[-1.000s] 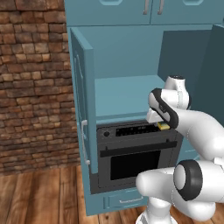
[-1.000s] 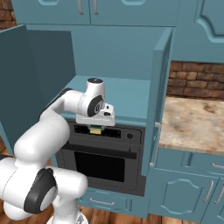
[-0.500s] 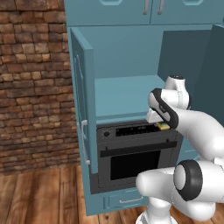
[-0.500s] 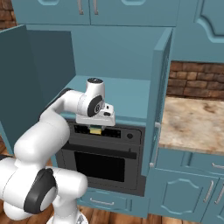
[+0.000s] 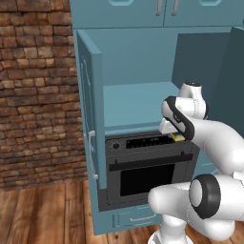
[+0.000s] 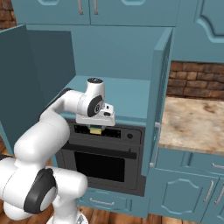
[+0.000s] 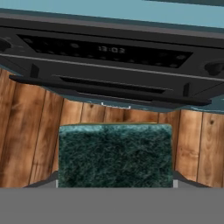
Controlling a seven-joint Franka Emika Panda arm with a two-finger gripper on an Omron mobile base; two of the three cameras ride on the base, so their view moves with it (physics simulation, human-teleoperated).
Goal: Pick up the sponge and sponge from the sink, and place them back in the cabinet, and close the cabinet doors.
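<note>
Left cabinet door [image 5: 90, 119] stands open at 9 o'clock. At centre, the gripper [image 6: 97, 129] is clamped on the sponge [image 7: 114, 155], held before the oven [image 6: 103, 159], just below the shelf [image 5: 133, 105]. Judged light, soft, compressible: grip across the yellow sides.

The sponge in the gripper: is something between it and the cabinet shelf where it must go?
Nothing visible blocks it. The gripper holds the sponge in front of the oven, below the shelf. Both doors stand open, so the path up and inward looks clear.
</note>
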